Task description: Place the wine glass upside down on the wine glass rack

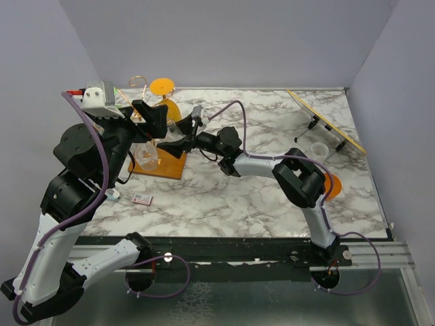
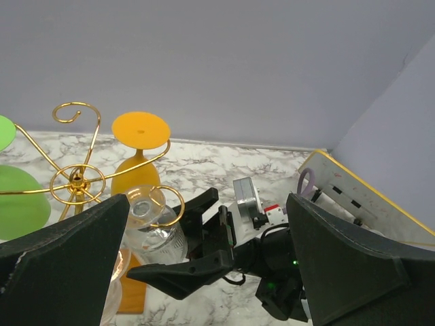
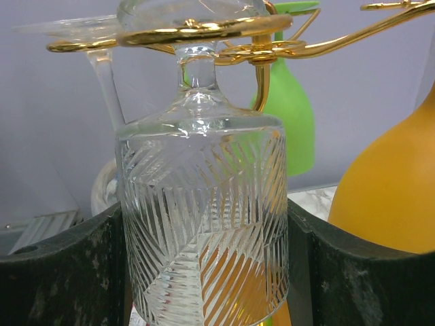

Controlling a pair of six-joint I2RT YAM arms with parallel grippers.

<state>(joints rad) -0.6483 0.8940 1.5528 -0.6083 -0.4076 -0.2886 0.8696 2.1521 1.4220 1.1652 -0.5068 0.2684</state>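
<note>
Right pincer (image 3: 204, 265) grips wine glass (image 3: 204, 197) hung on rack (image 3: 204, 29), orange glass (image 3: 387, 197) beside; left pincer (image 2: 207, 224) gapes.

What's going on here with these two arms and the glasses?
The right gripper is clamped on the bowl of a clear wine glass that hangs upside down on the gold wine glass rack, its stem in a wire loop. The left gripper is open, holds nothing and hovers beside the rack. An orange glass and a green glass hang there too.
</note>
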